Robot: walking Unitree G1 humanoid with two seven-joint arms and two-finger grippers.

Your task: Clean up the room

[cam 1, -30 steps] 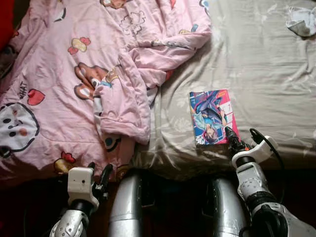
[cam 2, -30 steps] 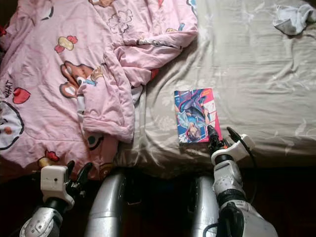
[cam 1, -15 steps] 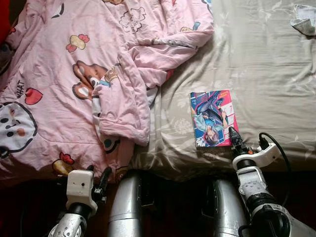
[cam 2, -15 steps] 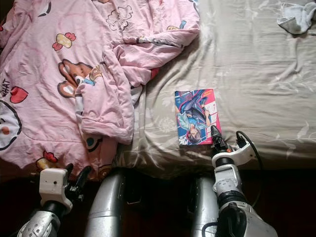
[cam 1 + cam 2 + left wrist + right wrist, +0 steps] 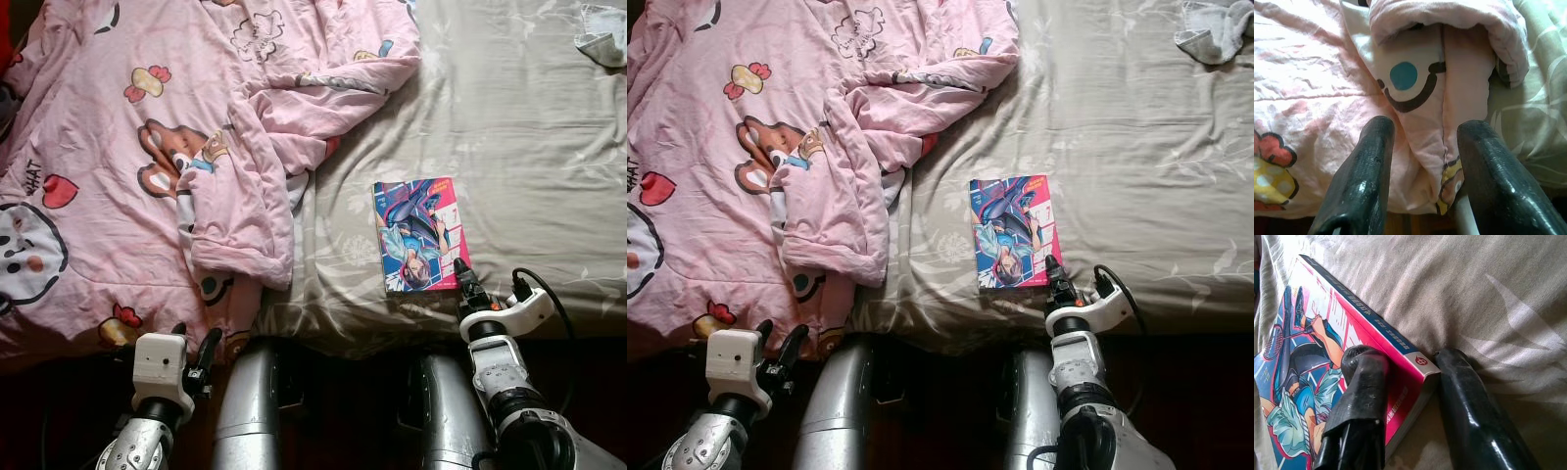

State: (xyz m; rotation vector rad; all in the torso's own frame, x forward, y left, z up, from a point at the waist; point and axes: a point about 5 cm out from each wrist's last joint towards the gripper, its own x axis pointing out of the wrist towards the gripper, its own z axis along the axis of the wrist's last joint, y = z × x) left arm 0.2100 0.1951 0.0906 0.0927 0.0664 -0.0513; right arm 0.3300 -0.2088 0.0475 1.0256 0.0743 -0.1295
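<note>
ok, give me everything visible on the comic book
The comic book is a thin paperback with a glossy blue-and-pink cover showing a drawn figure holding a racket. It lies closed and flat, cover up, on the beige bedsheet near the bed's front edge, apart from the pink blanket. The right gripper straddles its near spine-side corner: one finger rests on the cover, the other presses into the sheet beside the spine, which carries small print and a round logo.

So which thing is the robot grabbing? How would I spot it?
Look at the bed's bare beige sheet, right of the rumpled pink cartoon blanket. Near the bed's front edge lies a book, with the right gripper straddling its corner. It's the one flat, bright thing there, with a comic-style figure on its cover.
</note>
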